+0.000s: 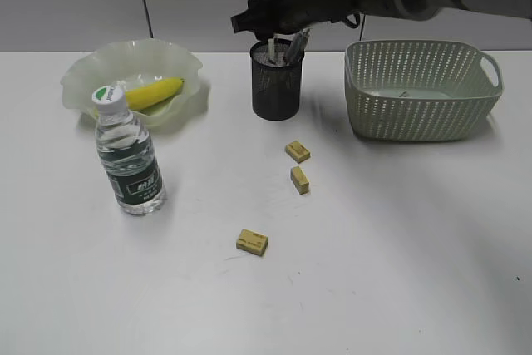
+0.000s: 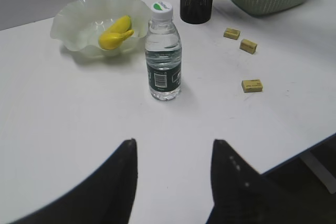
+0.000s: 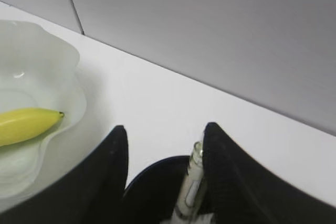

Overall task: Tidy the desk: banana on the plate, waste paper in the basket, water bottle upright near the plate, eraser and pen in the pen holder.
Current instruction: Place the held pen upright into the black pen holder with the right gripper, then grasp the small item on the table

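Observation:
My right gripper (image 3: pixel 165 126) hovers open over the black mesh pen holder (image 1: pixel 277 85). The pen (image 3: pixel 191 182) stands inside the holder and leans against my right finger only. The banana (image 1: pixel 154 93) lies in the wavy green plate (image 1: pixel 183 64). In front of the plate the water bottle (image 1: pixel 129 155) stands upright. Three tan erasers (image 1: pixel 298 151) (image 1: pixel 300 179) (image 1: pixel 252 242) lie loose on the desk. My left gripper (image 2: pixel 174 141) hangs open and empty over bare desk, short of the bottle (image 2: pixel 164 56). No waste paper can be made out.
The green basket (image 1: pixel 416 110) stands at the back right, beside the pen holder; only a pale floor with a small mark shows inside. A grey wall runs behind the desk. The desk's near edge shows at the lower right of the left wrist view.

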